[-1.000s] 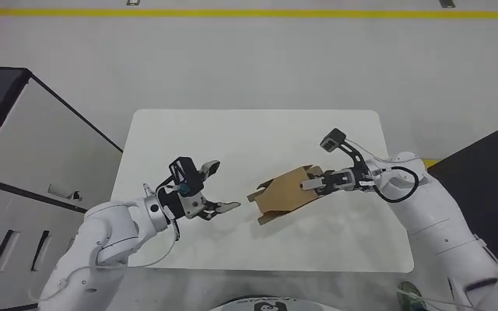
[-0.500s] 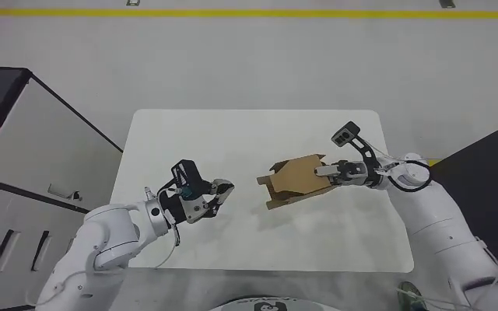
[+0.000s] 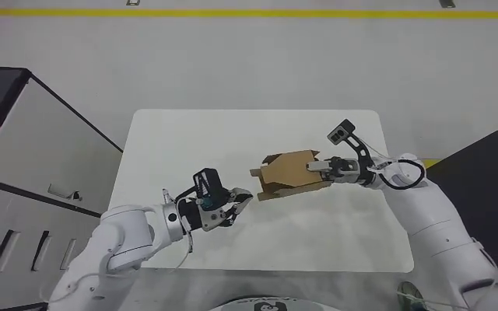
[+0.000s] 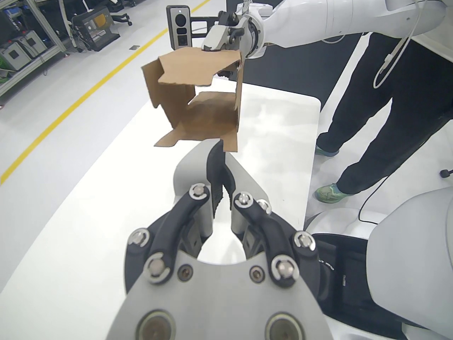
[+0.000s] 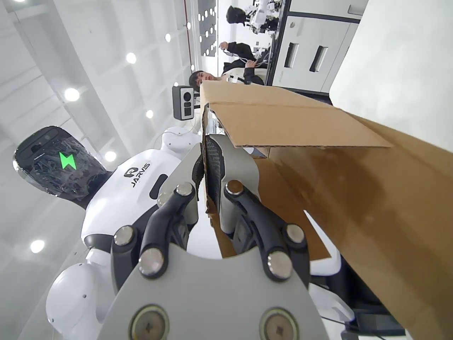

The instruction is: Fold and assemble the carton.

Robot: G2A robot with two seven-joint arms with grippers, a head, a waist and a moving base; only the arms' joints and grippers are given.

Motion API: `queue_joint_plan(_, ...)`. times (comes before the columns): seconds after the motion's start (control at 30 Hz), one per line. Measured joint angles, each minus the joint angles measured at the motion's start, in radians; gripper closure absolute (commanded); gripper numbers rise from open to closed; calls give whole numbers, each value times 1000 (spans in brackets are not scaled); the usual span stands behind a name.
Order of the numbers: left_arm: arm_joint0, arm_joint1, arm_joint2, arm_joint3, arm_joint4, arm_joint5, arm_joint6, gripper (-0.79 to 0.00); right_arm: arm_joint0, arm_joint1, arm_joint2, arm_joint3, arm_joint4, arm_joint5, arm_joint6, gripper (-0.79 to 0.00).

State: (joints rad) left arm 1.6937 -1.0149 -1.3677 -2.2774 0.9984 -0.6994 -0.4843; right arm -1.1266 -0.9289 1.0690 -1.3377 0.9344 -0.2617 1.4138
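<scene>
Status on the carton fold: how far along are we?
Early. Done: the brown cardboard carton is popped open into a tube. In hand: the right gripper has its jaws shut on one wall edge and holds the carton over the white table. Left: the end flaps stick out unfolded and none is tucked. The left gripper sits near the open end, holding nothing.
</scene>
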Motion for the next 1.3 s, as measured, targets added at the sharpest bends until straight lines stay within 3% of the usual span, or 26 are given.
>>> queue_joint_plan(0.73, -61, 0, 86, 25, 22, 40, 22, 0, 6, -31, -23, 12, -11, 37, 19, 0)
queue_joint_plan(1.3, -104, 1, 159, 39, 26, 28, -2, 0, 28, -56, -41, 32, -39, 90, -45, 0)
